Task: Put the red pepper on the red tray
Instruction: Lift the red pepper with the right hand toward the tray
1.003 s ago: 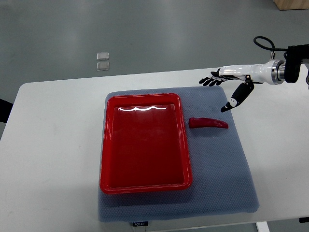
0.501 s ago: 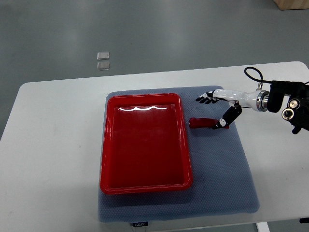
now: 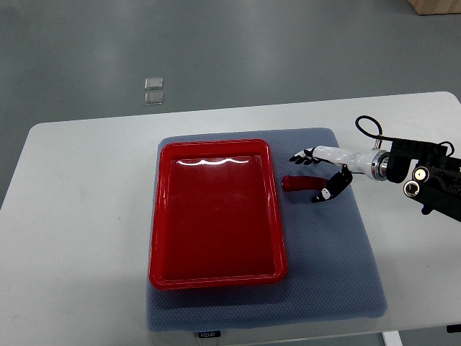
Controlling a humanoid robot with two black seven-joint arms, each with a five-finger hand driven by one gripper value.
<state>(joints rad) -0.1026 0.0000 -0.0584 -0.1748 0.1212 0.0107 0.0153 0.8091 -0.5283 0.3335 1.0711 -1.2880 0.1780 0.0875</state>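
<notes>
A long red pepper (image 3: 298, 184) lies on the grey mat (image 3: 324, 252), just right of the red tray (image 3: 216, 210), which holds nothing. My right hand (image 3: 314, 175) comes in from the right edge and hangs over the pepper's right end. Its fingers (image 3: 302, 156) are spread on the far side and its thumb (image 3: 325, 193) on the near side, so the hand straddles the pepper without closing on it. The pepper's right tip is hidden under the hand. My left arm does not show.
The mat lies on a white table (image 3: 79, 216). Two small clear squares (image 3: 153, 91) sit on the floor beyond the table's far edge. The black forearm housing (image 3: 428, 176) with a looped cable hangs over the table's right part.
My right hand has come straight down to the pepper, with thumb and fingers now on either side of it. The pepper has not moved.
</notes>
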